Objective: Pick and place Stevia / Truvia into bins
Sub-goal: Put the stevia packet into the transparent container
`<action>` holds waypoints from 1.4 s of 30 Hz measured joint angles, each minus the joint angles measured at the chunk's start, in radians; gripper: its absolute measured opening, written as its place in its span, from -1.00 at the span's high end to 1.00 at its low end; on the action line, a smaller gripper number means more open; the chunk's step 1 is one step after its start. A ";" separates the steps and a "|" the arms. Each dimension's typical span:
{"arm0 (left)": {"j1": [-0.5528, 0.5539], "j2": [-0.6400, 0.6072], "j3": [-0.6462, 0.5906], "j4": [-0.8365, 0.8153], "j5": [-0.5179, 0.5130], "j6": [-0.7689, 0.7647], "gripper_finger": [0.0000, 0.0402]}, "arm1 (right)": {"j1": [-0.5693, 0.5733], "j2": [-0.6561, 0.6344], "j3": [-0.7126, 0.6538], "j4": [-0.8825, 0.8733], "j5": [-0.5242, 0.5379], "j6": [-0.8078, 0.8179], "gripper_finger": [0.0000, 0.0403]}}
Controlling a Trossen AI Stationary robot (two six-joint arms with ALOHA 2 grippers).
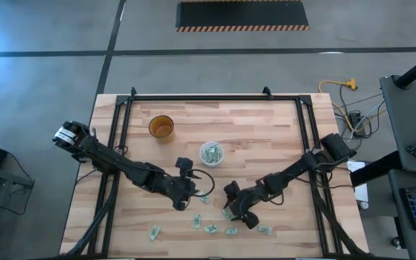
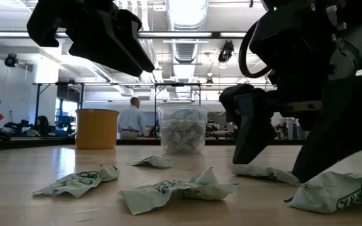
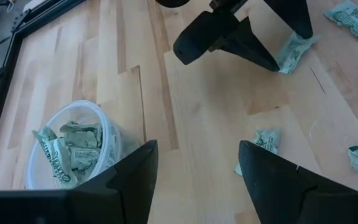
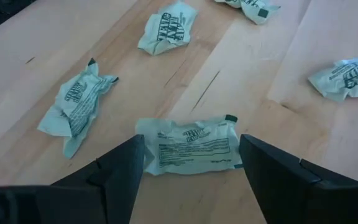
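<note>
Right gripper (image 4: 191, 163) down at the table, near the front edge, fingers spread on either side of one flat Stevia sachet (image 4: 191, 145), tips at or just above the wood; not yet pinching it. In the high view, same gripper (image 1: 231, 211) at about 5 o'clock from the translucent cup (image 1: 211, 152).

Loose sachets scattered around it: a crumpled one (image 4: 76, 106) near the straddled packet, another (image 4: 166, 28) farther on, one more (image 4: 344, 78) off to the side. Along the near edge in the high view, a handful more lying apart (image 1: 211, 230), one off alone at 7 o'clock from the cup (image 1: 154, 232).

Left gripper (image 1: 185, 196) hanging above the table at roughly 7 o'clock from the cup, fingers spread and empty; a single sachet (image 3: 263, 142) on the wood beneath, just beside one finger.

Farther back, translucent cup (image 3: 98, 130) already holding a good pile of crumpled packets. Amber cup (image 1: 161, 126) at 10 o'clock from it, apparently without sachets.

Judged progress: well under way, likely past half, with the loose packets at the front left to move.

Beyond the table, a person (image 2: 131, 119) standing in the room.
</note>
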 joint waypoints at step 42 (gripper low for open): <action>-0.001 0.000 -0.002 0.001 0.000 0.000 -0.04 | -0.006 -0.094 0.034 -0.219 0.124 -0.021 0.56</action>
